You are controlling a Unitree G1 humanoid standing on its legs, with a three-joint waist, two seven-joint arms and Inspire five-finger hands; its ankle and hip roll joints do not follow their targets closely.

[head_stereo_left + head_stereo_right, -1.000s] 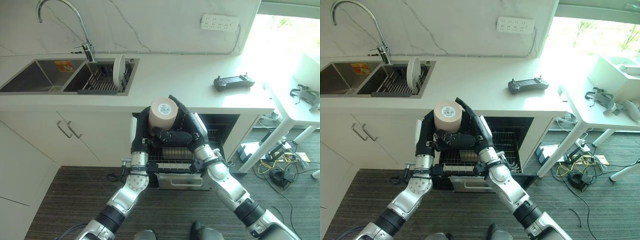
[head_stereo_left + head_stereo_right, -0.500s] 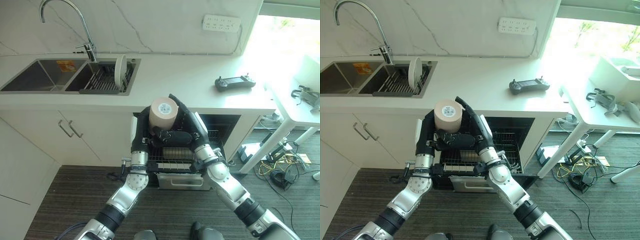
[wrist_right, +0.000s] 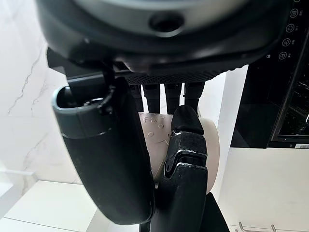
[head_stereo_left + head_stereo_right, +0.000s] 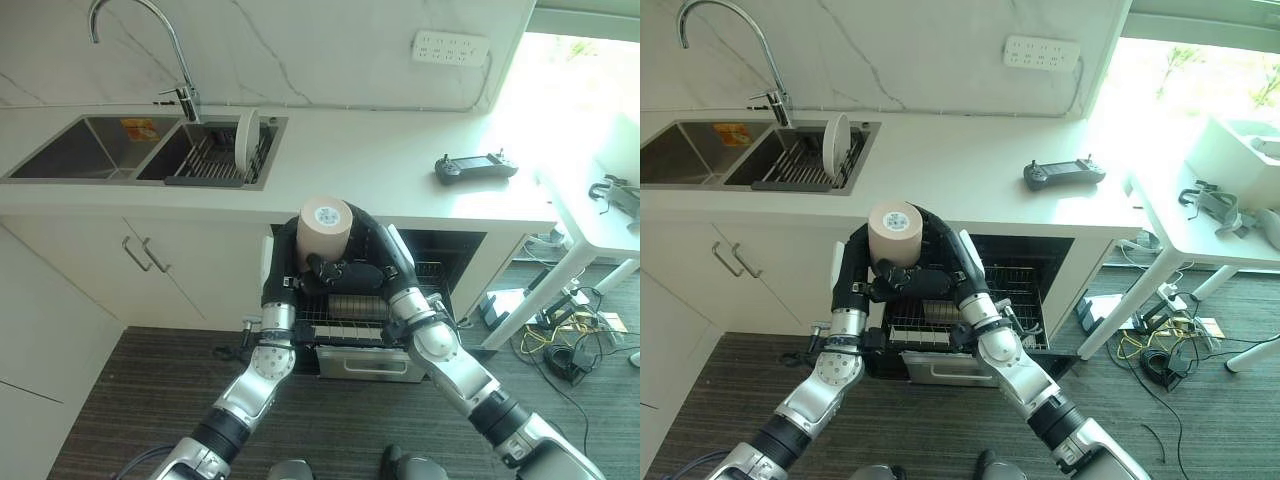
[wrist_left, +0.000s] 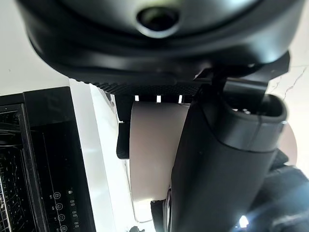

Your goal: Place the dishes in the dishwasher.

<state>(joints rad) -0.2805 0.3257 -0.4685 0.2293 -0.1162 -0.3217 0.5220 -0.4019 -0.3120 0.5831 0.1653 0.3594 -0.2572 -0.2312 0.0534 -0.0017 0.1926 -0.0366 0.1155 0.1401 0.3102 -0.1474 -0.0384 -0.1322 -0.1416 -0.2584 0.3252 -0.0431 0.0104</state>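
Cup, beige, upside down with its base up, held between both my hands above the open dishwasher. Left hand wraps one side, right hand the other, fingers of each curled round the wall; the wrist views confirm contact. I judge it stiff, probably ceramic, smooth-sided so somewhat slippery, breakable if dropped; the wall near the lower part is the sane place to hold, two-handed as now. Lower rack sits pulled out under the cup, wire grid, room to set it down inverted. Next outward: white worktop right behind the cup. One white plate stands upright in the drying rack in the right sink basin, likely still to be loaded. Tall faucet behind the sink. Dark handheld controller lies well apart on the worktop's right. Marble-look wall with a socket strip. Dark striped floor; white side table at right, window glare.
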